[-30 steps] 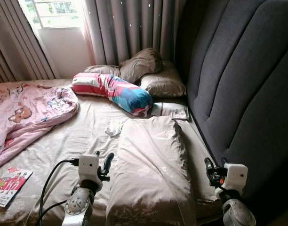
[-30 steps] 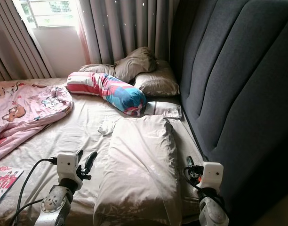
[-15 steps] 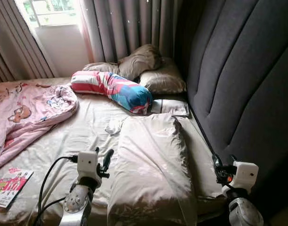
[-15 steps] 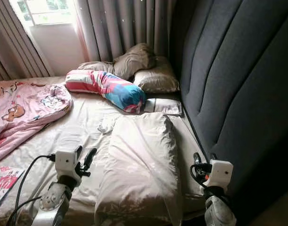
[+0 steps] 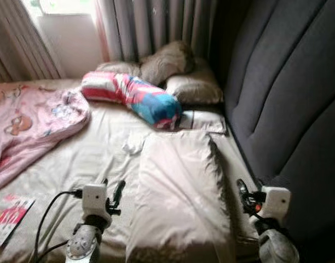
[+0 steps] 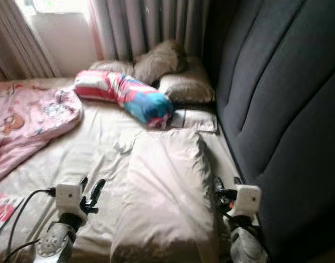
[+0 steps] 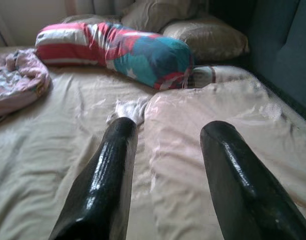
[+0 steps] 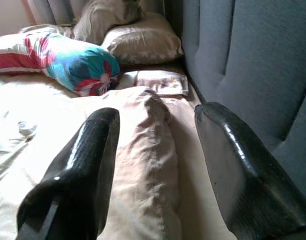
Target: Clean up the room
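A long beige pillow (image 5: 181, 192) lies lengthwise on the bed beside the headboard. My left gripper (image 5: 113, 186) hovers open just left of it, nothing between its fingers (image 7: 115, 165). Open as well, my right gripper (image 5: 248, 187) is at the pillow's right edge, close to the headboard, holding nothing. Ahead lie a small crumpled white cloth (image 5: 133, 144) and a red, blue and pink bolster (image 5: 137, 98). A pink printed blanket (image 5: 30, 120) is bunched at the left. A pink booklet (image 5: 9, 216) rests on the sheet at the near left.
A dark grey padded headboard (image 5: 288, 98) walls off the right side. Grey curtains (image 5: 156, 22) and a bright window close the far end. Two beige pillows (image 5: 192, 87) are stacked in the far corner, with a flat patterned cushion (image 5: 204, 121) in front of them.
The whole picture has shifted and blurred, so the camera moved. My left gripper sits a little lower in view and both stay open. Nothing on the bed has moved.
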Robot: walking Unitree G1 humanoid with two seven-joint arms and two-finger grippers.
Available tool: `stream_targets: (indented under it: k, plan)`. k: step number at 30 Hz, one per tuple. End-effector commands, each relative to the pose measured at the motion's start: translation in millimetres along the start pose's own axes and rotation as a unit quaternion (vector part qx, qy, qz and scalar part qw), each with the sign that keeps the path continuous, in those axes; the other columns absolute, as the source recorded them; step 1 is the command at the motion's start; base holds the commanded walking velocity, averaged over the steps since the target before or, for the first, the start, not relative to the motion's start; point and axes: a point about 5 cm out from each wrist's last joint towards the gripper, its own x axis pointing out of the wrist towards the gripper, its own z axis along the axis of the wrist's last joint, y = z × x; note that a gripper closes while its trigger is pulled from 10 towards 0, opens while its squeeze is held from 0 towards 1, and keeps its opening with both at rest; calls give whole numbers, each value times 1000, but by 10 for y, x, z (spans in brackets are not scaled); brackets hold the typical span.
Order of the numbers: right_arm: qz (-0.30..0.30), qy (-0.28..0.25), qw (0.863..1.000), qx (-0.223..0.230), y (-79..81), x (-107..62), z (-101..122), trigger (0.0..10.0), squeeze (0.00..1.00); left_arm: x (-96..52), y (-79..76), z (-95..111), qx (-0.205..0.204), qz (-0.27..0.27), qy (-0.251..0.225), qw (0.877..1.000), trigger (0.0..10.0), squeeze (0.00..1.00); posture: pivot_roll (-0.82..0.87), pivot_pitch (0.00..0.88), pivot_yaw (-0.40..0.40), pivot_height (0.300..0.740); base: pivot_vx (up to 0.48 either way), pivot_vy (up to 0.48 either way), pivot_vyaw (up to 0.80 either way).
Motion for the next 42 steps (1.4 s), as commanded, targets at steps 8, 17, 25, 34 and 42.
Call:
stream_targets:
  k: [8,17,25,34,42]
  plan:
    - [-10,9,1000,13,28,-45,-32,10000,0,-6,2,28,1,-8,8,1000,10000,0,-88,142,11,740,287,0,0]
    - [-17,21,1000,16,78,-75,-88,10000,0,-41,-63,-12,-6,-33,27,999,10000,0,-79,153,6,740,125,0,0]
    - [-10,25,1000,13,111,-47,-77,10000,0,-43,-41,-23,-16,-23,36,999,10000,0,-83,167,3,740,0,0,0]
    - [-12,26,1000,9,121,-50,-73,10000,0,-4,-39,-13,-28,-17,37,999,10000,0,-96,167,9,740,0,0,0]
    - [-1,53,999,2,175,-73,-145,10000,0,-14,-24,-30,-30,-11,42,999,10000,0,-107,162,14,720,0,0,0]
